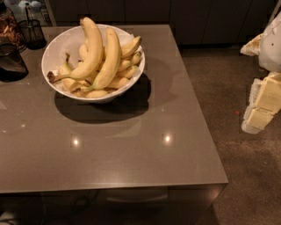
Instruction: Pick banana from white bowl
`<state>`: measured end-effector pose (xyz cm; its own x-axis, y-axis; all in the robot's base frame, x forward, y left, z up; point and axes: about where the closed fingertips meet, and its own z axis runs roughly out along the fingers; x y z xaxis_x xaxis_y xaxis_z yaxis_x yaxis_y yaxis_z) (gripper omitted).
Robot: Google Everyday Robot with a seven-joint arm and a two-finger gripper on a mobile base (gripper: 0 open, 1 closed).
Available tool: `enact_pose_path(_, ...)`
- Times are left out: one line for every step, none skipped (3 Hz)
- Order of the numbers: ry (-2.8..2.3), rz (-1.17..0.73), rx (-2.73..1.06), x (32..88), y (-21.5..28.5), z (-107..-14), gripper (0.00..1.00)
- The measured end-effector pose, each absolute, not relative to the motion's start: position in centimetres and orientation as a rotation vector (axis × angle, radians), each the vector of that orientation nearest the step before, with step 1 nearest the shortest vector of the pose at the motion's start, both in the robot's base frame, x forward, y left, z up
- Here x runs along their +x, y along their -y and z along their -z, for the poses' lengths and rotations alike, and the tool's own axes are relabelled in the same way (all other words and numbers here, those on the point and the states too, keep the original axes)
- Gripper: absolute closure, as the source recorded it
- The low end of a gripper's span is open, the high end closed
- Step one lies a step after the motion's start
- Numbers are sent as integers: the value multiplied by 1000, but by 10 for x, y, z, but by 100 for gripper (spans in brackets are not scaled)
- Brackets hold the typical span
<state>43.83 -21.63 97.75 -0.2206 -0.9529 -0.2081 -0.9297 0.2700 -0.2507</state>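
The white bowl (pixel 55 48) stands at the back left of the grey table (pixel 131 145) and is piled with bananas. The banana (pixel 109 57), long, gently curved and with a greenish stem at its lower end, lies on top of the pile, right of centre. A second long banana (pixel 92 46), more curved and with a brown stem, lies just left of it. Several short bananas (pixel 127 49) lie under and beside them. My gripper (pixel 263 103) is at the right edge of the camera view, over the floor, well off the table and far from the bowl.
A black mesh cup (pixel 31 33) and a dark glass container (pixel 11 63) stand at the table's back left, next to the bowl. Dark cabinets (pixel 175 11) run along the back. Speckled floor (pixel 246 176) lies to the right of the table.
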Motion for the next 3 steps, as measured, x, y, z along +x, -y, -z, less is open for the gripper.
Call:
enact_pose_path(-2224,108,-1705,439,212,-980,0)
enact_pose_path(-2251,163,-1702,449,194,-983,0)
enact_pose_path(-2273,228,-1739,459,170,-980,0)
